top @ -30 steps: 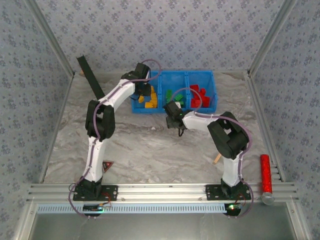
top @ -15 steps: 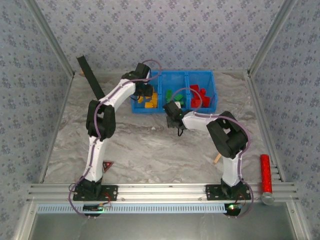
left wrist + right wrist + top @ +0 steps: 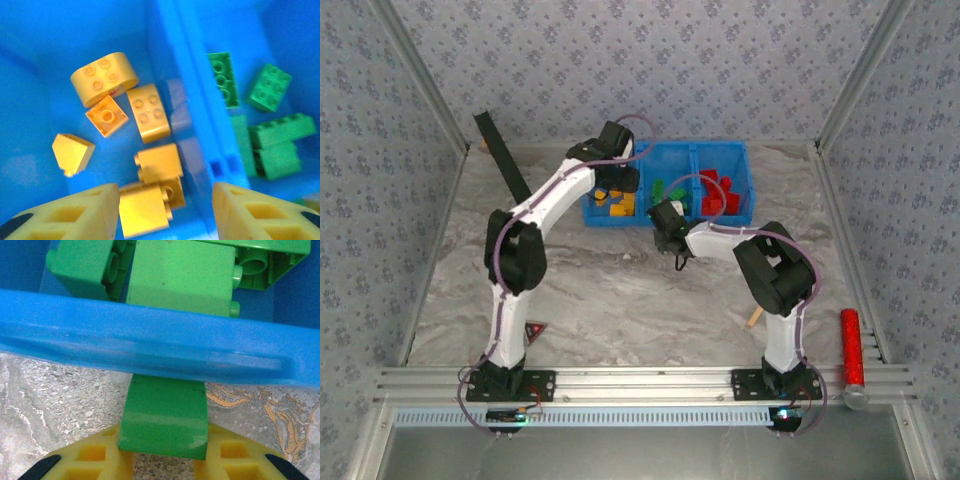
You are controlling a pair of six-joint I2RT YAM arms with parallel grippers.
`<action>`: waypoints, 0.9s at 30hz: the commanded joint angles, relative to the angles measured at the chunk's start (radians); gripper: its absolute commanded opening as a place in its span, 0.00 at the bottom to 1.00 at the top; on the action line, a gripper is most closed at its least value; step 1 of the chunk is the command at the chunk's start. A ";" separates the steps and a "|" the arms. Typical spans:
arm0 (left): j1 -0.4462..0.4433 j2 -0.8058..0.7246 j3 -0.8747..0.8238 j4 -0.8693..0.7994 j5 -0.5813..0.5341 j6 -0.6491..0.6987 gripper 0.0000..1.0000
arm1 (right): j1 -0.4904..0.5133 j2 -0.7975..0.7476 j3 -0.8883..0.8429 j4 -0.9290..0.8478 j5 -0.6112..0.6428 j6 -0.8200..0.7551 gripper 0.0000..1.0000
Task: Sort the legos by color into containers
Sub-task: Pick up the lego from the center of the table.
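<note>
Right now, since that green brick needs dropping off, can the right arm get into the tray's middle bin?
Probably, but not straight in: the right gripper, shut on a green brick, sits low outside the tray's near wall. Lifting over it looks free.

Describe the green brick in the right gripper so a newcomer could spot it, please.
Find the blue tray at the far side of the table. Just outside its near wall, the right gripper pinches a green brick; the other green bricks lie inside the tray.

L claw (image 3: 617, 190) over yellow legos (image 3: 620, 207); R claw (image 3: 669, 216) at tray (image 3: 725, 221) front edge.
</note>
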 commanded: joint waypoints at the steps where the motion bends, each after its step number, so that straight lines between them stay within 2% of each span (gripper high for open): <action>1: -0.009 -0.135 -0.098 -0.026 0.020 0.010 0.53 | -0.007 0.020 0.020 -0.041 -0.013 -0.007 0.24; 8: -0.007 -0.333 -0.291 -0.054 -0.014 0.017 0.55 | 0.005 -0.019 -0.006 -0.065 -0.105 -0.010 0.22; 18: 0.005 -0.629 -0.500 -0.122 -0.027 0.047 0.57 | 0.060 -0.201 -0.047 -0.205 -0.117 -0.041 0.21; 23: 0.021 -0.820 -0.628 -0.139 -0.049 0.091 0.62 | 0.044 -0.272 0.020 -0.320 -0.106 -0.093 0.21; 27: 0.060 -0.959 -0.737 -0.124 -0.076 0.110 0.64 | 0.000 -0.268 0.149 -0.352 -0.094 -0.150 0.21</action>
